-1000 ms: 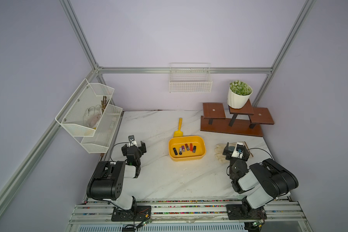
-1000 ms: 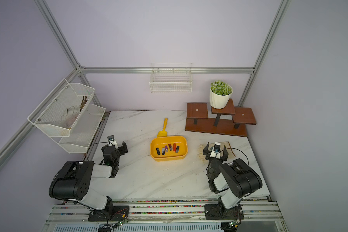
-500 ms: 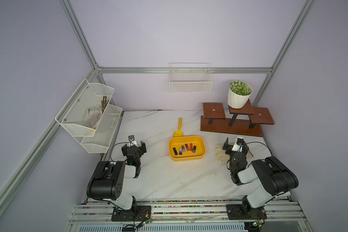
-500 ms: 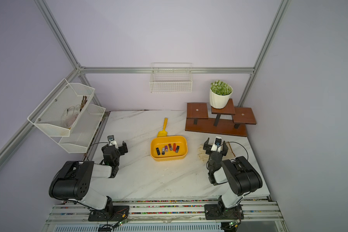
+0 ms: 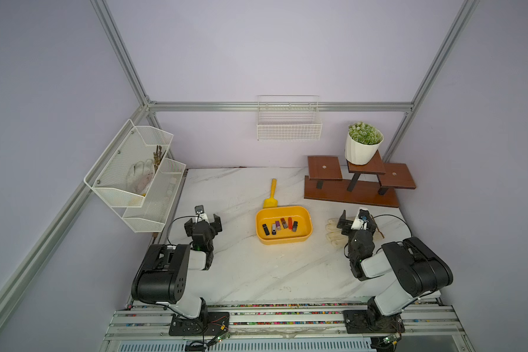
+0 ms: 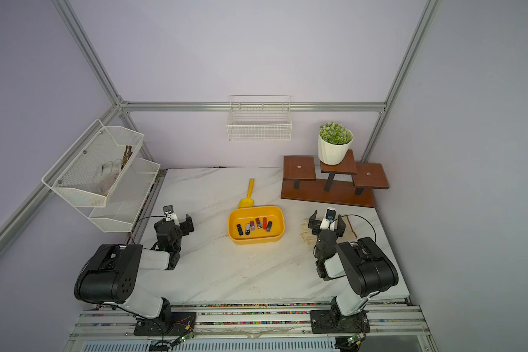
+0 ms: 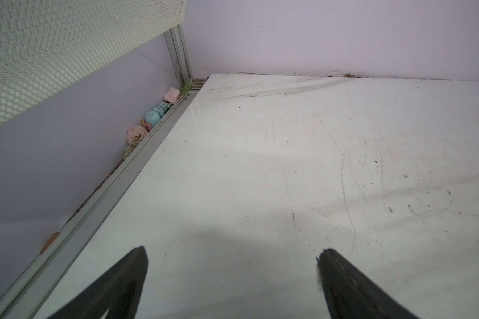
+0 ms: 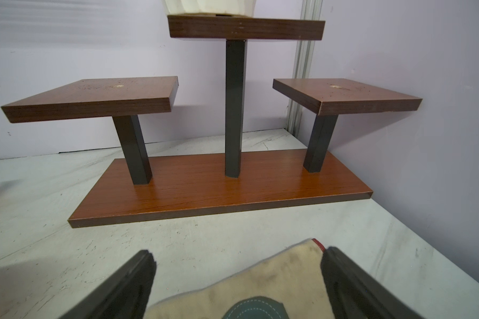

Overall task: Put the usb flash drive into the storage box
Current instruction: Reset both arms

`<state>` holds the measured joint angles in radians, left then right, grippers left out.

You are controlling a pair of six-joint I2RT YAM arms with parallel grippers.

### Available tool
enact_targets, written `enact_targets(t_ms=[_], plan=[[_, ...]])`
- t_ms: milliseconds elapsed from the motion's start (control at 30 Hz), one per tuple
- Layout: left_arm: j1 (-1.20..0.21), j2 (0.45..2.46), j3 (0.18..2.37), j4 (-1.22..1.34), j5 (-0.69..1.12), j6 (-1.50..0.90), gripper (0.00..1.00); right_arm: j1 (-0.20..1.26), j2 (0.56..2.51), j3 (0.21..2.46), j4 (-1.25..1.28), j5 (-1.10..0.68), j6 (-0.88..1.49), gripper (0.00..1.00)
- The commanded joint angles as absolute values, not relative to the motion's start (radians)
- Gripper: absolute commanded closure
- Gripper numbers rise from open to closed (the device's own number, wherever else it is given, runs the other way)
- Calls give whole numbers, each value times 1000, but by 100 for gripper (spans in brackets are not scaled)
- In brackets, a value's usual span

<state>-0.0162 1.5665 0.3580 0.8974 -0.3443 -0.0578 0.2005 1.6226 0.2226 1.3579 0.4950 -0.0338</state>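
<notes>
While the left gripper [image 5: 203, 222] and right gripper [image 5: 356, 222] gape empty, six flash drives [image 5: 279, 226] lie in the storage box [image 5: 287, 241] between them, long axes near-to-far.

Yellow scoop [image 5: 270, 198] flat on marble table [image 5: 256, 268]; potted plant [image 5: 362, 146] atop wooden stand [image 5: 348, 193]; wire basket [image 5: 288, 128] hanging

Storage box [image 5: 284, 240] sitting at table [image 5: 244, 274] centre. Six flash drives [image 5: 279, 226] lying in row inside box. Scoop [image 5: 271, 195] lying just behind box, handle pointing toward rear wall. Stepped stand [image 5: 351, 195] standing rear right; plant pot [image 5: 360, 152] sitting on middle platform. Glove [image 5: 333, 237] lying right of box. Wire basket [image 5: 288, 131] hanging on rear wall, above table.
</notes>
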Motion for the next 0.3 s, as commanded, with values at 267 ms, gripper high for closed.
enact_targets(t_ms=[267], plan=[[-19,1562,377,933,-338,-38,0,184,1601,249,1309,476,-15,1]])
